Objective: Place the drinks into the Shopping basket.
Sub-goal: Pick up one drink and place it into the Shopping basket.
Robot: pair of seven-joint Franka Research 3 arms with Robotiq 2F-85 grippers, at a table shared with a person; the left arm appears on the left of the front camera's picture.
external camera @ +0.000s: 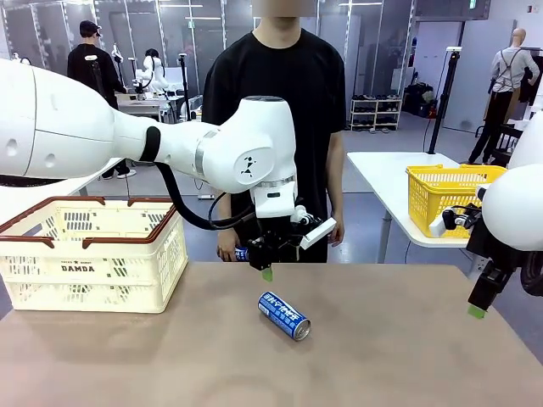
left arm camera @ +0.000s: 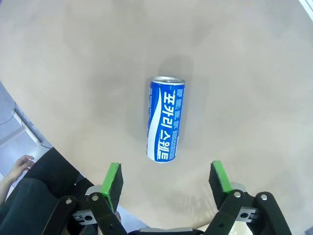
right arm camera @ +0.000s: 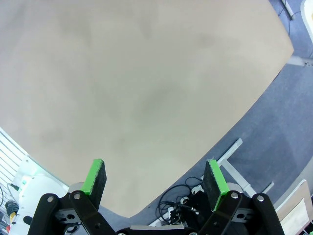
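One of the drinks, a blue can (external camera: 284, 315) with white lettering, lies on its side in the middle of the brown table. My left gripper (external camera: 267, 270) hangs open just above and behind it, nearer the person. In the left wrist view the can (left arm camera: 165, 120) lies lengthwise ahead of the gap between my left gripper's (left arm camera: 166, 180) green pads, untouched. The Shopping basket (external camera: 93, 254), cream with a brown rim, stands at the table's left. Open and holding nothing, my right gripper (external camera: 478, 307) hovers over the table's right edge, and the right wrist view has it (right arm camera: 154, 181) above bare tabletop.
A person in a black shirt stands at the far edge, a hand (left arm camera: 19, 166) hanging by the table. A yellow mesh basket (external camera: 450, 197) sits on a separate white table at the back right. Below my right gripper the table's corner meets floor and cables (right arm camera: 195, 205).
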